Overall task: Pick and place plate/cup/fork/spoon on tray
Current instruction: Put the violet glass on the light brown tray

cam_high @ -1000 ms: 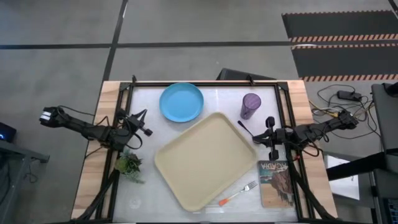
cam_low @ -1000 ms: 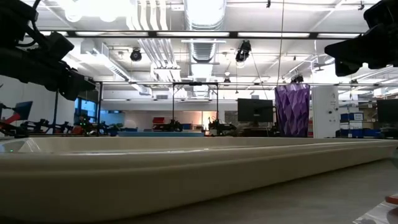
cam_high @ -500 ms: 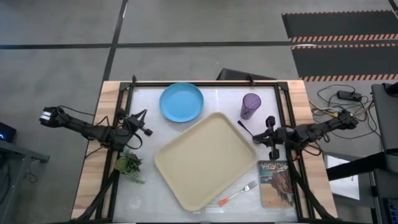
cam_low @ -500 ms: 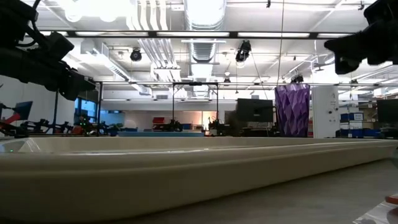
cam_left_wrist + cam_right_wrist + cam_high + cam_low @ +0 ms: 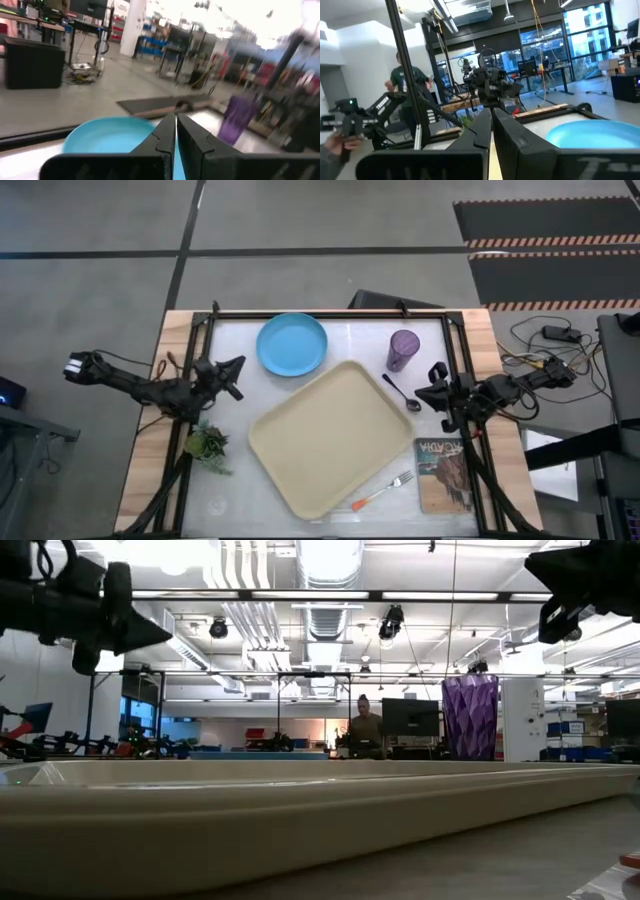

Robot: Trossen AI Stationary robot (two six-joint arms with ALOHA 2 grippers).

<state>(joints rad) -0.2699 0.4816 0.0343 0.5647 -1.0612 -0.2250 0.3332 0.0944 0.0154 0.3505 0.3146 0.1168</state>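
The light-blue plate (image 5: 292, 345) lies on the table at the far middle. The purple cup (image 5: 403, 350) stands upright to its right, and also shows in the low view (image 5: 470, 718). The beige tray (image 5: 330, 437) lies slantwise in the middle of the table. The dark spoon (image 5: 400, 393) lies beside the tray's right corner. The orange-handled fork (image 5: 382, 493) lies off the tray's near right side. My left gripper (image 5: 238, 364) is shut and empty, in the air left of the plate (image 5: 110, 137). My right gripper (image 5: 434, 387) is shut and empty, just right of the spoon.
A printed book (image 5: 444, 473) lies at the near right, beside the fork. A small green plant (image 5: 207, 445) lies at the left, near the tray's left corner. A black frame rims the table. A person (image 5: 402, 80) stands in the room beyond.
Both grippers have risen and tipped upward in the low view. My left gripper's tip has swung toward the plate. My right gripper has drawn a little toward the table's right edge, and the spoon's bowl now shows in the high view. The dishes have stayed put.
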